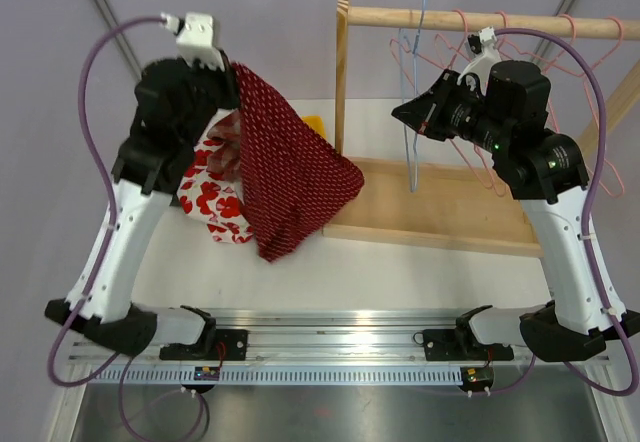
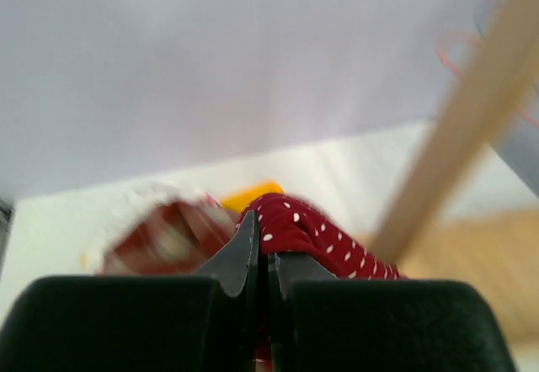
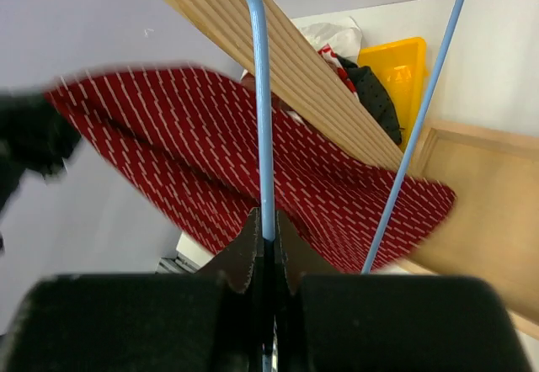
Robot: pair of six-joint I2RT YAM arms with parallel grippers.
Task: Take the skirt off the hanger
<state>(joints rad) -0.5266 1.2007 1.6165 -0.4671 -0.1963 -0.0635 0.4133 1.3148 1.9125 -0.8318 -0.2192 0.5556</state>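
Separation looks done; set-down remains. The left hand (image 2: 263,241) clamps the red white-dotted fabric skirt (image 1: 290,177), clear of the blue wire hanger (image 3: 260,94) pinched by the right hand (image 3: 268,236).

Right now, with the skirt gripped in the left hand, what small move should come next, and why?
Probably shift the left hand a little leftward, then lower the skirt toward the table. The skirt looks clear of the blue hanger, which the right hand clamps at the rack, but one corner hangs over the wooden base.
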